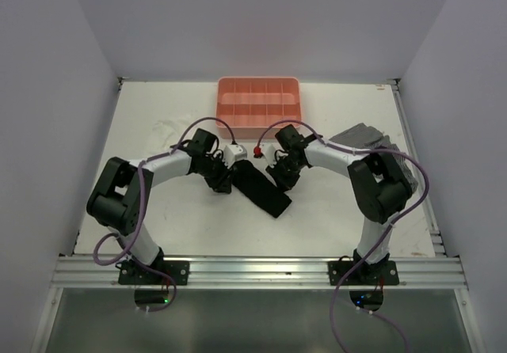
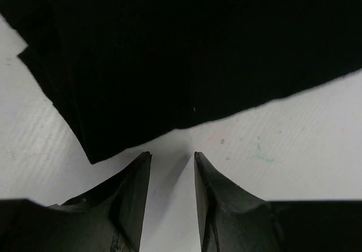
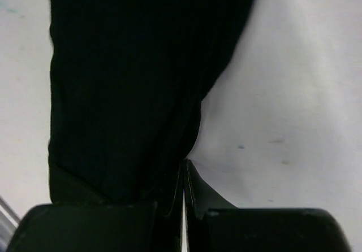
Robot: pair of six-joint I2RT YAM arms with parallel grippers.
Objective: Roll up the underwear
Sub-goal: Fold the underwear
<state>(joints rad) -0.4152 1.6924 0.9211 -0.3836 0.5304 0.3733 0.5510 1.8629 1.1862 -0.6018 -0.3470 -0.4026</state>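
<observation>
Two arms meet at the black underwear [image 1: 261, 191], folded into a strip but with no coil yet.

Mid-worktop [image 1: 158, 131], the strip lies flat on a diagonal between them. The left end effector [image 2: 172, 160] sits just short of the strip's upper-left end, jaws a narrow gap apart and holding nothing. The right end effector [image 3: 184, 176] is closed to a slit, apparently pinching the fabric's long edge. The step in hand looks like taking hold of one end. Next, the right should probably open, then close again. Beyond is the pink compartment tray [image 1: 259, 81].
</observation>
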